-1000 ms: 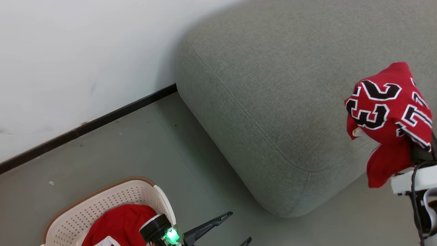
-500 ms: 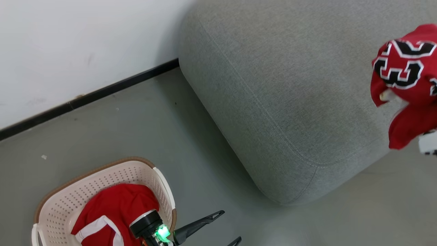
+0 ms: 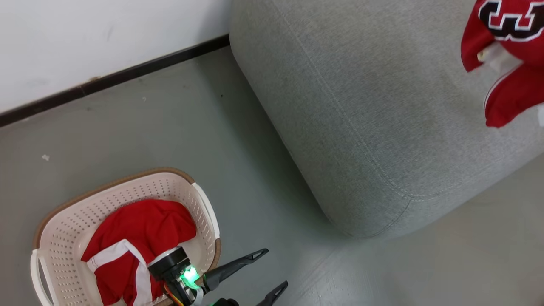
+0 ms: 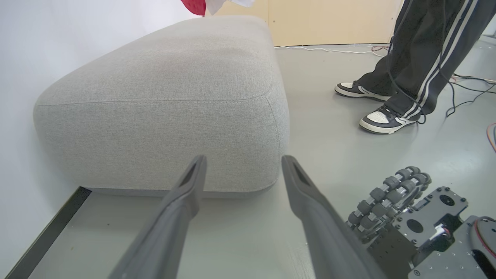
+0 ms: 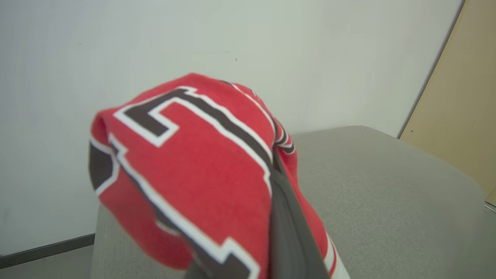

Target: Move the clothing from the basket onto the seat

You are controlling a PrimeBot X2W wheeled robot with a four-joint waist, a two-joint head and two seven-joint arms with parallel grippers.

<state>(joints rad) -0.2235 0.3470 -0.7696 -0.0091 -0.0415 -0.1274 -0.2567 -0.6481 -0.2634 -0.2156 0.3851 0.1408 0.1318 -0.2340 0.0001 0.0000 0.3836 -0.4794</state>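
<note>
A: Nearest first. Left tool?

B: Left tool (image 3: 275,267) sits low over the floor with its jaws spread wide and nothing in them. It's just beside the basket (image 3: 106,183), fingers aimed away from it, toward the seat's near corner.

A: Basket contents?

B: The plain red piece (image 3: 140,225), white trim showing, is bunched on the basket floor right behind the left wrist. The left arm is clearly the nearer one to it.

A: Next out?

B: A strip of bare floor, then the seat (image 3: 361,106), a grey cushion with its far end against the wall.

A: And the jersey?

B: Farthest of all, at the head view's upper right. The jersey (image 3: 510,46) is bunched and draped over the right tool (image 5: 277,201), whose fingers are pinched closed on the cloth. It hangs above the seat top, apart from it as far as I can tell.

A: Key relation?

B: The seat lies straight below the jersey and ahead of it. My guess is lower, then release. The loose red flap droops lowest, so it probably touches first.
</note>
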